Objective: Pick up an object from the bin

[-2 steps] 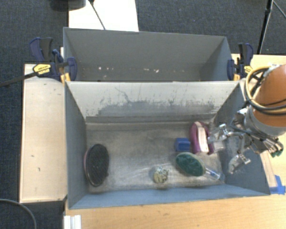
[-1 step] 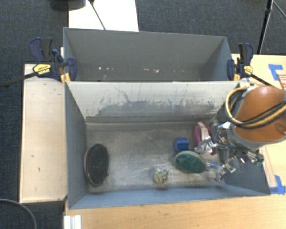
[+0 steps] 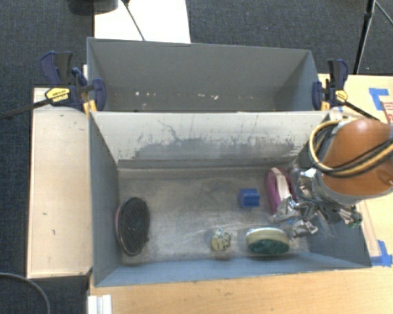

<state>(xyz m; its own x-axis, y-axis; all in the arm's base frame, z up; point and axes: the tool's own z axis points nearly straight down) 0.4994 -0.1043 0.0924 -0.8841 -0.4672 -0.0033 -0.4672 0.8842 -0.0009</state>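
Where the gripper (image 3: 300, 221) hangs low at the right end of the bin (image 3: 183, 142), a green oval thing (image 3: 268, 243) with a pale rim is seen just beside it on the floor, by the near wall. A pink thing (image 3: 275, 188) stands just beside it on the far side. Further left a blue cube (image 3: 249, 197), a pale lump (image 3: 221, 241) and a dark oval brush (image 3: 132, 224) are spread apart. Whether the gripper is apart or together cannot be told, and the pink thing's right edge is hidden by it.

single overhead view, slightly oblique, down into the grey bin (image 3: 203, 136)
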